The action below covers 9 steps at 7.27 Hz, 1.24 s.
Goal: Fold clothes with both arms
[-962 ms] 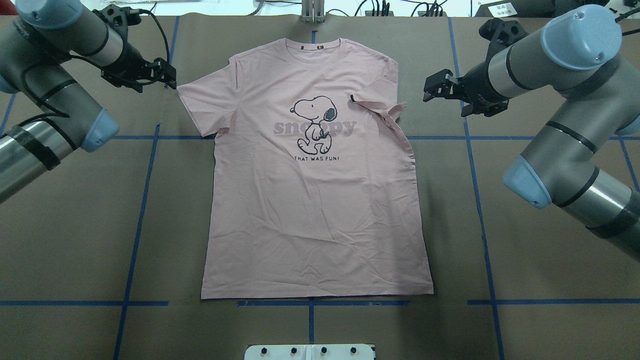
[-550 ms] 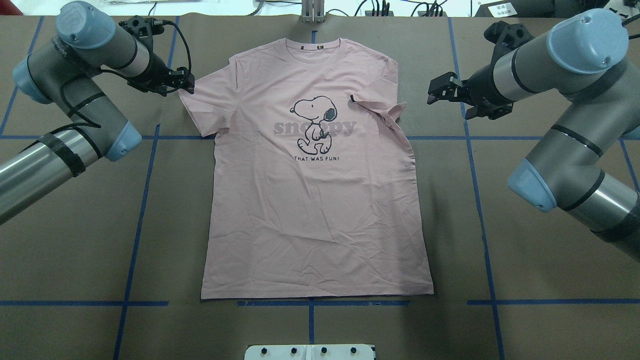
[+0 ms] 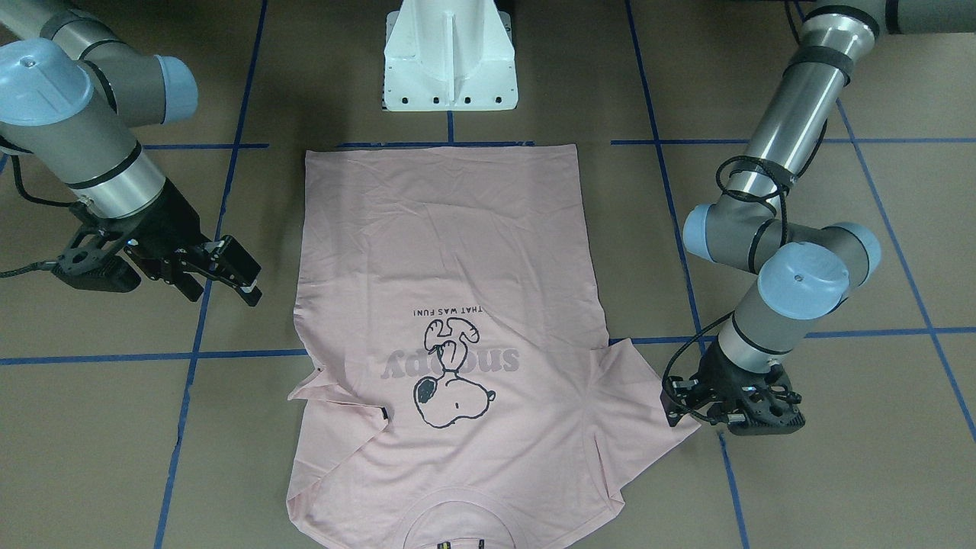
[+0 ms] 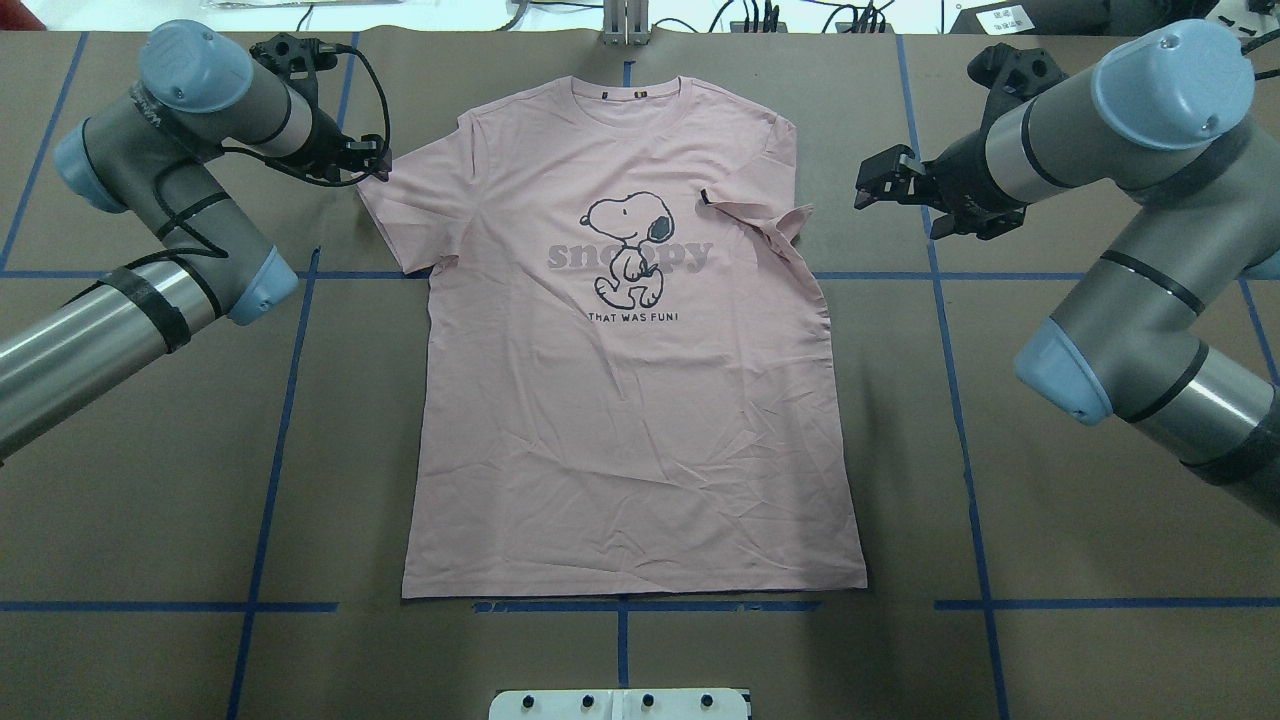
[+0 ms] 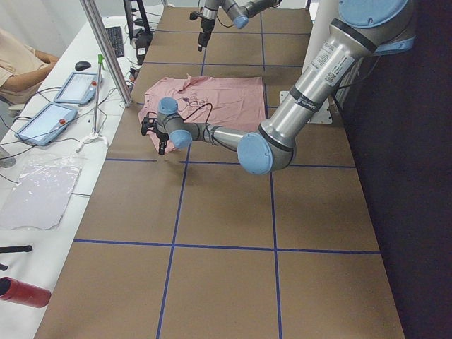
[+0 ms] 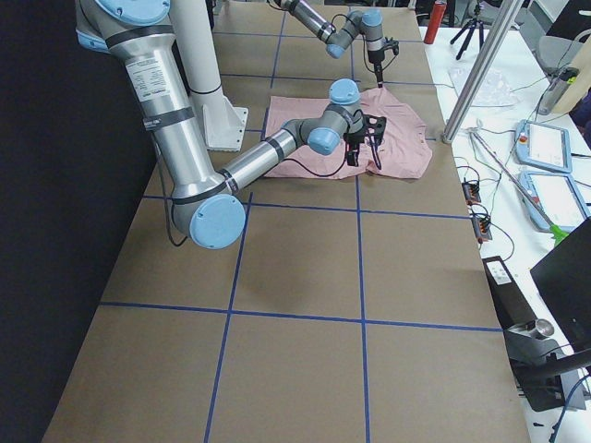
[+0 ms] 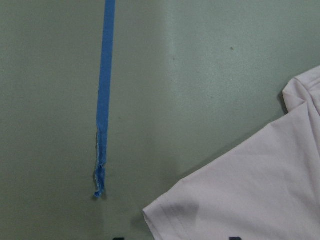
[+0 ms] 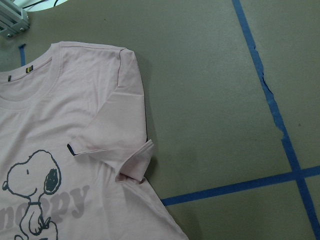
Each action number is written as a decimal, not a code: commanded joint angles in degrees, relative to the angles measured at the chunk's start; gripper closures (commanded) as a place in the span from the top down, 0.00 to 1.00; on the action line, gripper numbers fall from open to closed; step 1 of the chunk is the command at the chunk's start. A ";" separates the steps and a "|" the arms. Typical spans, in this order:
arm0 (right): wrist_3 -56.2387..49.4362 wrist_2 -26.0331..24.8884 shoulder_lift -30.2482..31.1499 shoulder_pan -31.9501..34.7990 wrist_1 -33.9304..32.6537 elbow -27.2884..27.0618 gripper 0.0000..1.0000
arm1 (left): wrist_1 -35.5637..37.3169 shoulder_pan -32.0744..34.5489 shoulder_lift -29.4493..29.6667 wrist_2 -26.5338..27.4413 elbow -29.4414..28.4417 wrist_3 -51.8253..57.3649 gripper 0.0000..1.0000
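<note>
Brown worktop (image 4: 150, 450) carries the shirt (image 4: 630, 420) flat; left hand (image 4: 378, 166), released, at its sleeve (image 4: 395, 215), right hand (image 4: 866, 186) released, apart.

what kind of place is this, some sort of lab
Most likely a robotics lab set up for recording trials: the left arm and right arm work over a paper-covered table gridded with blue tape, and a side bench holds control tablets beside a person.
</note>
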<state>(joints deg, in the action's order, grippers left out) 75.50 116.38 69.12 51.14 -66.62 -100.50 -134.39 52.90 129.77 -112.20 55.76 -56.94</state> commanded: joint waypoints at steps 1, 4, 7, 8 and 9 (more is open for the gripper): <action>0.00 -0.01 -0.12 -0.07 0.00 0.05 1.00 | -0.70 -0.08 0.92 1.37 -1.97 -0.02 0.57; 0.09 -0.01 -0.65 -0.16 -0.09 0.31 1.00 | -0.70 -0.08 1.27 1.29 -1.97 -0.02 0.00; 0.09 0.07 -1.09 -0.25 -0.18 0.31 1.00 | 1.56 -0.08 1.45 -0.46 7.03 -6.29 0.00; -0.17 0.07 -1.09 -0.16 -0.18 0.40 1.00 | 6.02 -1.04 3.36 -2.74 10.21 -12.52 0.00; -0.52 0.07 -1.09 0.01 -0.26 0.40 1.00 | 8.94 -4.61 7.04 -2.32 8.94 -16.15 0.00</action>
<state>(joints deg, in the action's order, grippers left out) 75.32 116.45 68.07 51.01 -66.81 -100.14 -129.21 51.24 133.49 -113.97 63.99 -67.89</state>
